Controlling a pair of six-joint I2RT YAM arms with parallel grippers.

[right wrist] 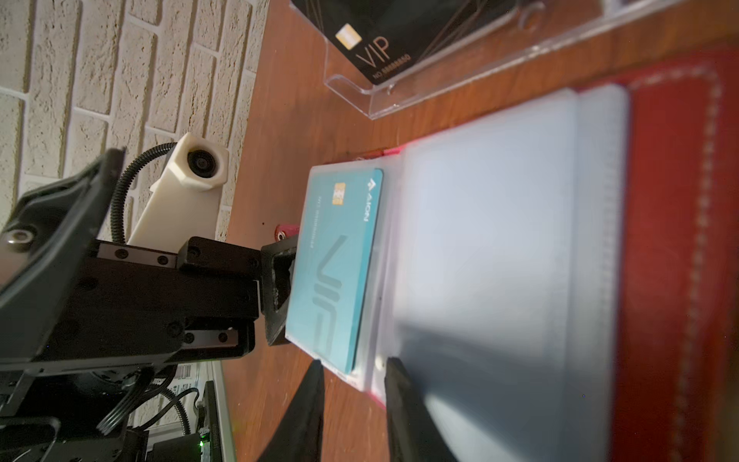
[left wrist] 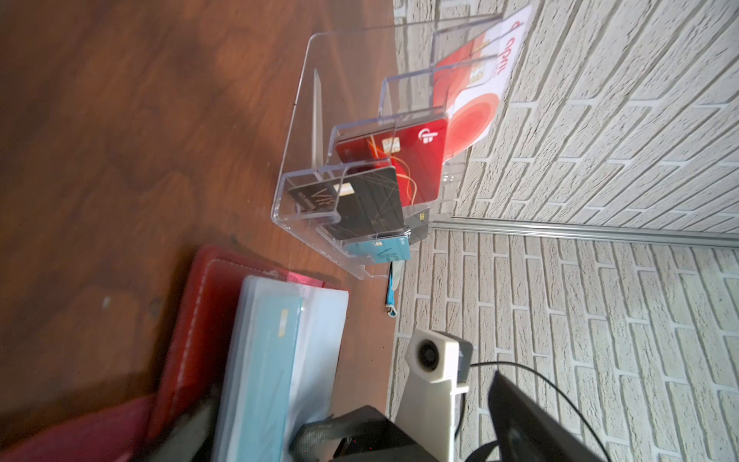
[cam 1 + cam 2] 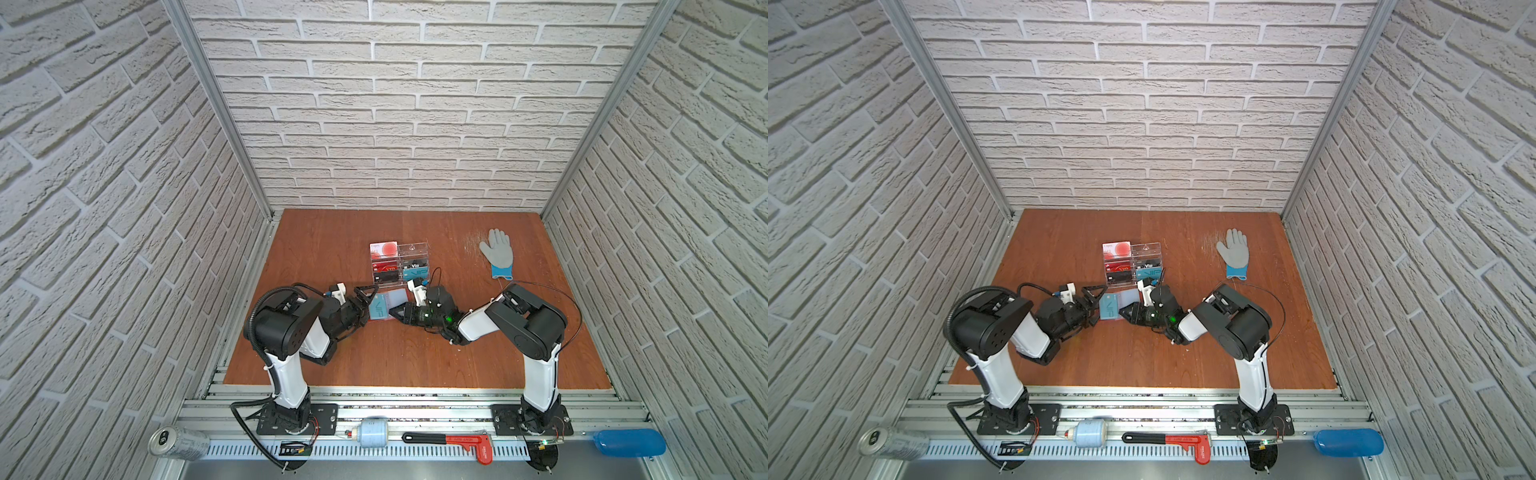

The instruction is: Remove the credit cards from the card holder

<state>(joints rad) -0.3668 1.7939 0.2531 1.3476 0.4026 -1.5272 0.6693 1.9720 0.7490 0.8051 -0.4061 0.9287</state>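
The red card holder (image 1: 676, 248) lies open on the table in front of the acrylic stand, its pale blue clear sleeves (image 3: 397, 297) spread out. A teal credit card (image 1: 340, 272) (image 3: 378, 309) lies on the sleeves' left half; whether it is inside a pocket I cannot tell. My right gripper (image 1: 354, 366) (image 3: 392, 312) is open, its fingertips (image 1: 316, 372) either side of the card's near corner, none clamping it. My left gripper (image 3: 363, 309) (image 2: 256, 432) stands wide open at the card's opposite edge, one finger (image 1: 280, 288) against it.
A clear acrylic tiered stand (image 3: 399, 264) with red, black and teal printed cards stands just behind the holder. A grey glove (image 3: 497, 253) lies at the back right. On the front rail lie a can (image 3: 178, 442), a red wrench (image 3: 457, 442) and a blue object (image 3: 629, 442).
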